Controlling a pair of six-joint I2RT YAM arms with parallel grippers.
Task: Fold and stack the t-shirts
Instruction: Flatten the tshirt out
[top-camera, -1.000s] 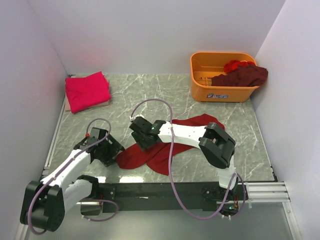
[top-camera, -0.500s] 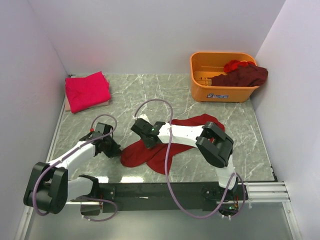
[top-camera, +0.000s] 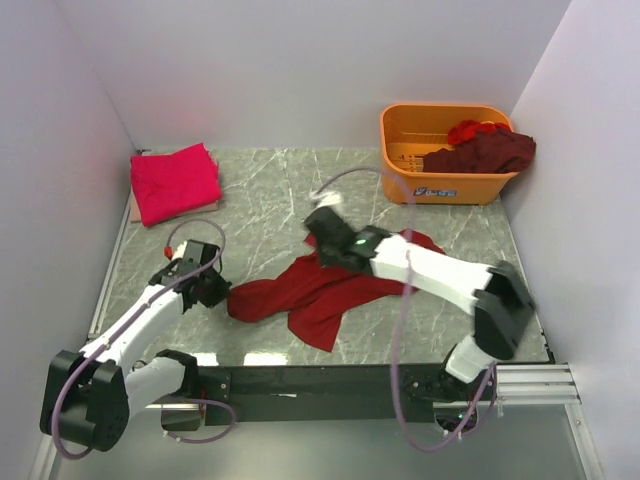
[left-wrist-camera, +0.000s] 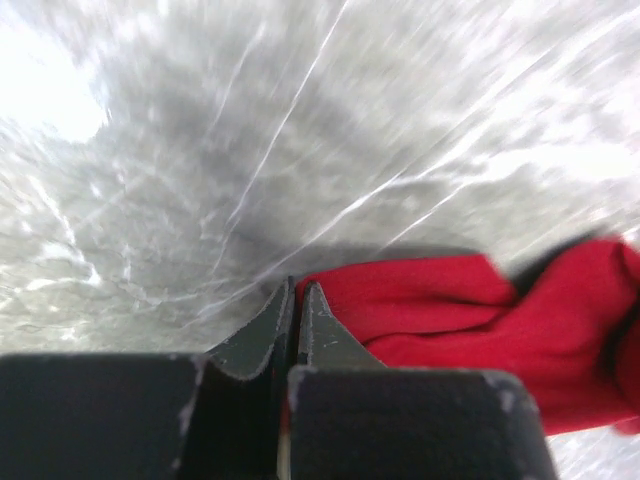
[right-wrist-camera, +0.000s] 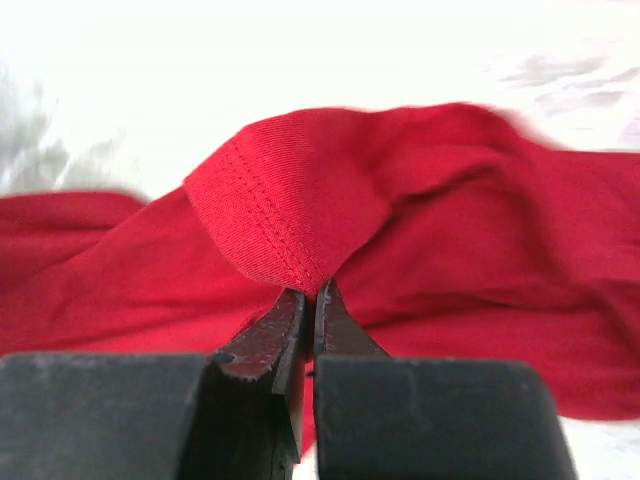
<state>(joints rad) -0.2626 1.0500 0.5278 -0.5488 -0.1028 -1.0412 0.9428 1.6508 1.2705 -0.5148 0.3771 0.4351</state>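
Observation:
A red t-shirt (top-camera: 320, 290) lies rumpled mid-table, pulled out between both grippers. My left gripper (top-camera: 219, 292) is shut on its left end; in the left wrist view the jaws (left-wrist-camera: 296, 286) meet at the cloth's edge (left-wrist-camera: 450, 310). My right gripper (top-camera: 318, 250) is shut on a stitched hem fold (right-wrist-camera: 270, 215) at the shirt's far side, with the jaws (right-wrist-camera: 313, 290) pinching it from above. A bright pink t-shirt (top-camera: 175, 182) lies folded at the back left. A dark maroon t-shirt (top-camera: 482, 152) and a red one (top-camera: 468, 128) sit in the basket.
The orange plastic basket (top-camera: 440, 180) stands at the back right corner. White walls close in the table on the left, back and right. A brown board edge (top-camera: 133, 208) shows under the pink shirt. Arm cables loop above the table.
Both grippers went from open to shut on the red shirt. The right arm swung right and back with the hem, the left drew left, and the shirt stretched out.

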